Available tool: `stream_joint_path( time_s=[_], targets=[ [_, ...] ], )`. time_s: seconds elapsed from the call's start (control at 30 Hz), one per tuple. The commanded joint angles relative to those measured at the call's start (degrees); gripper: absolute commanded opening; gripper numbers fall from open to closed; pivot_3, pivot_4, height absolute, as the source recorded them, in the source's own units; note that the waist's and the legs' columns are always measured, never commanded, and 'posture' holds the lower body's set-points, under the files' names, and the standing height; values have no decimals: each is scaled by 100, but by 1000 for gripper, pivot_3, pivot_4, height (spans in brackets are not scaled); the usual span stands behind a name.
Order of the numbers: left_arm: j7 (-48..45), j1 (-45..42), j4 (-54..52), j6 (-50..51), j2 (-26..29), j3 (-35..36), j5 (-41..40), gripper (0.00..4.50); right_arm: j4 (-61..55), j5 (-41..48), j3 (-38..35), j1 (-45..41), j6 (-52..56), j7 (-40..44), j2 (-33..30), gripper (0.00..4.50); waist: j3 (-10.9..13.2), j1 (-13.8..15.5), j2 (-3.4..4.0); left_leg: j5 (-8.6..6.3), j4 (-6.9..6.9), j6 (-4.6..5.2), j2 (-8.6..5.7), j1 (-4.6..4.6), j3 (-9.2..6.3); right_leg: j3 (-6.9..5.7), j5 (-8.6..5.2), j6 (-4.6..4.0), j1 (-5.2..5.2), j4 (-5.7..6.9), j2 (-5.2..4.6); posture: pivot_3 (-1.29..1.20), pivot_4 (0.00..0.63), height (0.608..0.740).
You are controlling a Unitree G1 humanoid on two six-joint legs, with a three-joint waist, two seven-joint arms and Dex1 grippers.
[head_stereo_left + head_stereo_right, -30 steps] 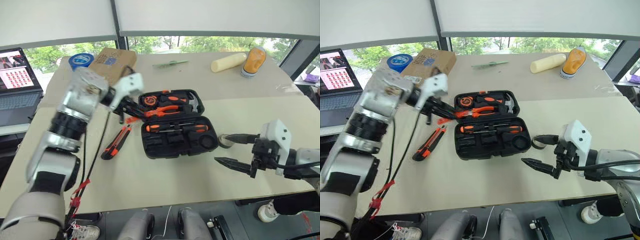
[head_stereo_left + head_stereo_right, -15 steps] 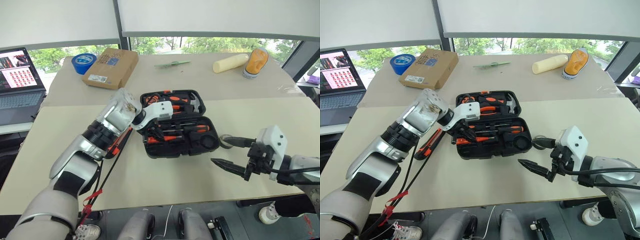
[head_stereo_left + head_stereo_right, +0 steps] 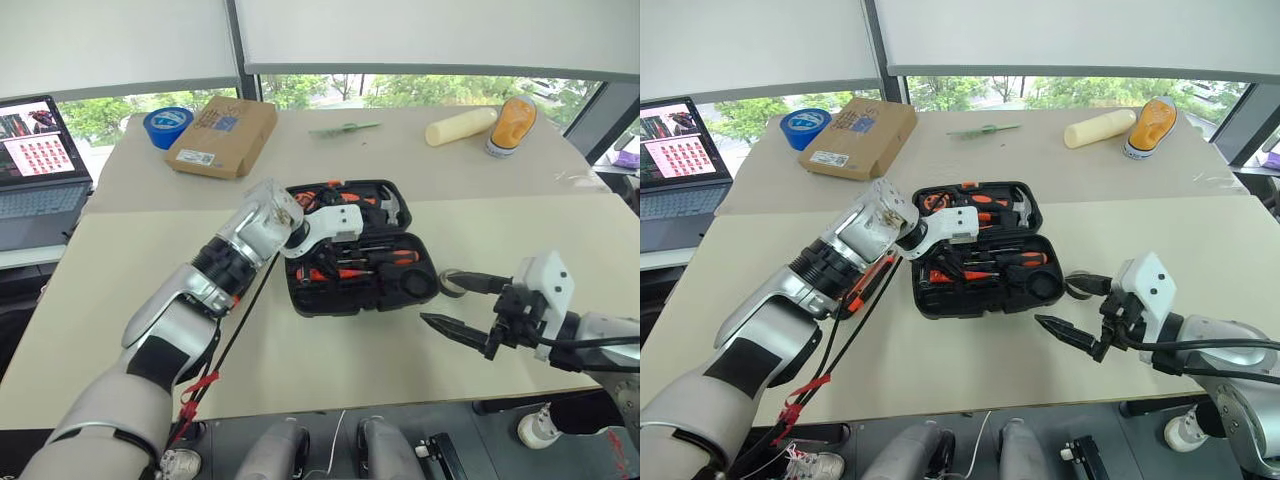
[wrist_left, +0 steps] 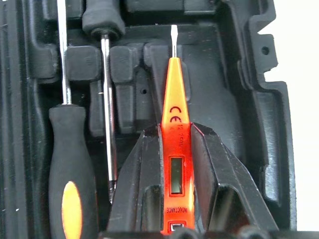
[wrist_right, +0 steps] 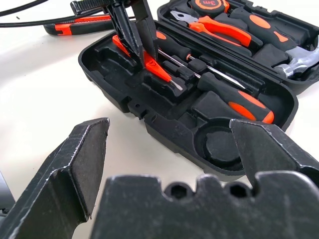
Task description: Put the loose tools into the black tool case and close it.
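Beige tabletop (image 3: 330, 380) spreads under our head view, and on it the black tool case (image 3: 360, 258) lies open at the middle. Our left gripper (image 3: 318, 262) reaches into the case's near half, while our right gripper (image 3: 455, 305) hangs just right of the case with its fingers spread wide apart, near the small dark grey tape ring (image 3: 449, 283).

From our left wrist, we see the fingers clamped on the slim all-orange screwdriver (image 4: 174, 129), its tip over a moulded slot beside a black-and-orange-handled screwdriver (image 4: 70, 169).

From our right wrist, both spread fingers (image 5: 79, 159) frame the case, and the utility knife (image 5: 75, 26) lies on the table beyond it.
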Motion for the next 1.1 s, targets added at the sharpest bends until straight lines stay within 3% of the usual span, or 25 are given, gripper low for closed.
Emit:
stream_joint_path(
  time_s=[0.03, 0.43, 0.5, 0.73, 0.9, 1.0, 1.1],
  targets=[
    [30, -47, 84, 42, 69, -1, 104, 356, -172, -12, -89, 7, -163, -70, 26, 4500, 0, -3, 0, 0, 0, 0, 0, 0, 0, 0, 0, 0, 0, 0, 1, 0, 150, 735],
    [147, 126, 26, -81, 50, -2, 78, 356, -46, -9, 7, -194, -190, -51, 11, 4500, 0, -8, 0, 0, 0, -1, 0, 0, 0, 0, 0, 0, -1, 3, 1, 0, 150, 735],
    [124, 128, -36, -94, 98, 29, 52, 1357, -53, -6, 8, -185, -187, -53, 14, 4500, 0, -8, 0, 0, 0, -1, 0, 0, 0, 1, 0, 0, -1, 3, 1, 0, 150, 735],
    [-624, 127, -1296, 248, 1016, 772, -676, 3921, -106, 71, -9, -101, -111, -63, 29, 4500, 0, -43, 1, 2, -2, -5, 3, -2, 0, 5, 0, -1, -11, 6, -5, 0, 150, 735],
    [-572, 784, -1892, 36, 1332, 1610, -1376, 3921, -15, 60, -23, -108, -128, -35, 7, 4500, -3, -13, 7, 2, -5, -5, 1, 4, 0, 1, 0, -1, -5, 4, 0, 0, 150, 735],
    [-374, 1446, -1915, -865, 1154, 2124, -1742, 3189, 55, 84, -10, -187, -103, -25, -1, 4500, -3, 0, 7, 2, -4, -5, 1, 16, 0, 0, 0, -1, 5, 0, -1, 0, 150, 735],
    [-51, 1871, -1560, -1694, 843, 2376, -1838, 2108, 136, 72, 34, -285, -97, -6, -24, 4500, -2, 15, 5, 3, -3, -6, 1, 16, 1, 1, 0, -1, 6, 0, -9, 0, 150, 735]
  ],
)
